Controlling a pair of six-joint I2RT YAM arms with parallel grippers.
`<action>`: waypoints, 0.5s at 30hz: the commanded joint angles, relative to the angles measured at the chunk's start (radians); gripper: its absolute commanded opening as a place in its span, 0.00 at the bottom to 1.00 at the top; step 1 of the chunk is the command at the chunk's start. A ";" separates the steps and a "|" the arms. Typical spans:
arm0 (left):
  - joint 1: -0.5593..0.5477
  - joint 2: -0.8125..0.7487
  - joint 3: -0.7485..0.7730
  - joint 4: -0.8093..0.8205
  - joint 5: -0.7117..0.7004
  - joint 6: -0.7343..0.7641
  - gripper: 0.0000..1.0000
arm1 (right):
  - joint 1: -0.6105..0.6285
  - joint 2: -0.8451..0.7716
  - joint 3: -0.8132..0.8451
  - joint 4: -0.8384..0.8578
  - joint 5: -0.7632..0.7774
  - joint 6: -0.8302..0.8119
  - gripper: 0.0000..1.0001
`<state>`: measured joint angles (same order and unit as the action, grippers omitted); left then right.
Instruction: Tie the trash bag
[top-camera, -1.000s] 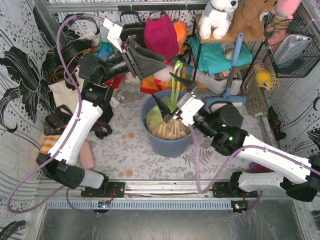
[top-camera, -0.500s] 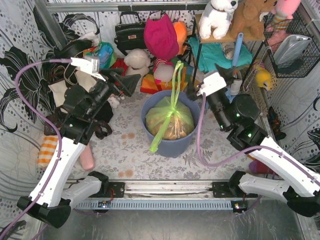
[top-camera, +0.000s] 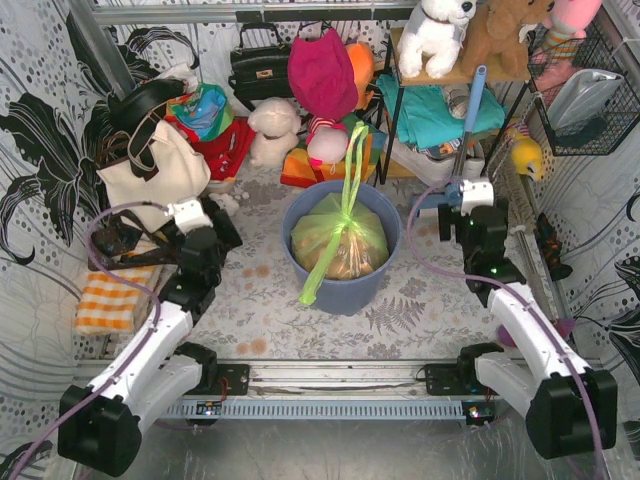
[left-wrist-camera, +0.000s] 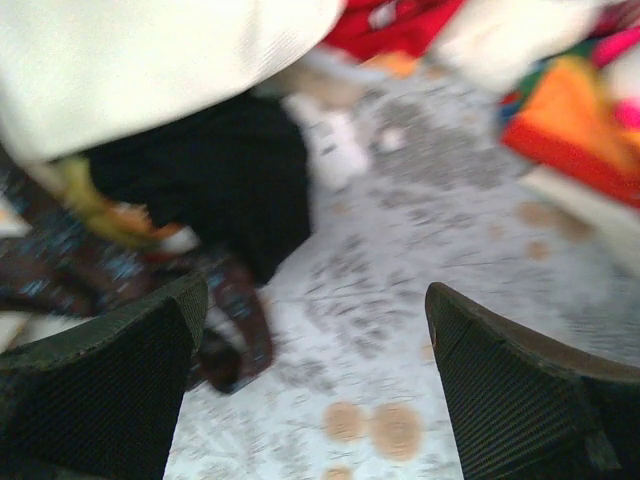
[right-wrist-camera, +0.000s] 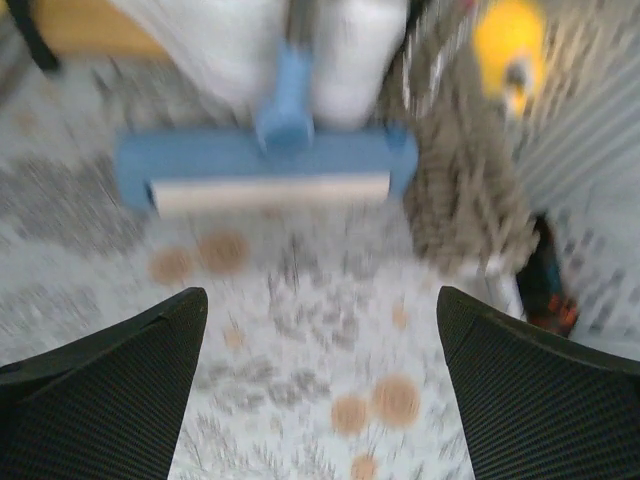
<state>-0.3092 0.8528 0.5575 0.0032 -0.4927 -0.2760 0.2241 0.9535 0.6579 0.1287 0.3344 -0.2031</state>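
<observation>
**The bag looks tied, and our hands are off it**

The trash bag (top-camera: 340, 240) sits inside the blue bin (top-camera: 368, 292) in the middle of the counter (top-camera: 262, 305). We can see a knot (top-camera: 345, 214) on top of the bag. One green tail (top-camera: 353, 160) points toward the far edge. The other tail (top-camera: 318, 272) hangs over the near side of the bin.

Our left hand (left-wrist-camera: 315, 290) is wide open with nothing in it. It is low, near the left edge of the counter, well apart from the bag. Our right hand (right-wrist-camera: 320, 295) is wide open and empty too, over by the right edge.

We think the tying part is done and we are at the very end. We cannot tell how tight the knot is. If it is loose, each hand would need to take one tail and pull the two apart, gently, because the bag is thin and could rip.
</observation>
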 joint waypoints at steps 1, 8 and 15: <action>0.037 -0.040 -0.157 0.228 -0.203 -0.004 0.98 | -0.092 0.012 -0.173 0.134 -0.041 0.185 0.97; 0.043 0.156 -0.339 0.632 -0.276 0.063 0.98 | -0.169 0.140 -0.404 0.472 0.088 0.218 0.97; 0.085 0.361 -0.397 1.019 -0.122 0.174 0.98 | -0.184 0.293 -0.470 0.810 0.001 0.196 0.97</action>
<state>-0.2493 1.1664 0.1711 0.6678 -0.6914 -0.1829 0.0471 1.2041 0.2150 0.6247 0.3653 -0.0116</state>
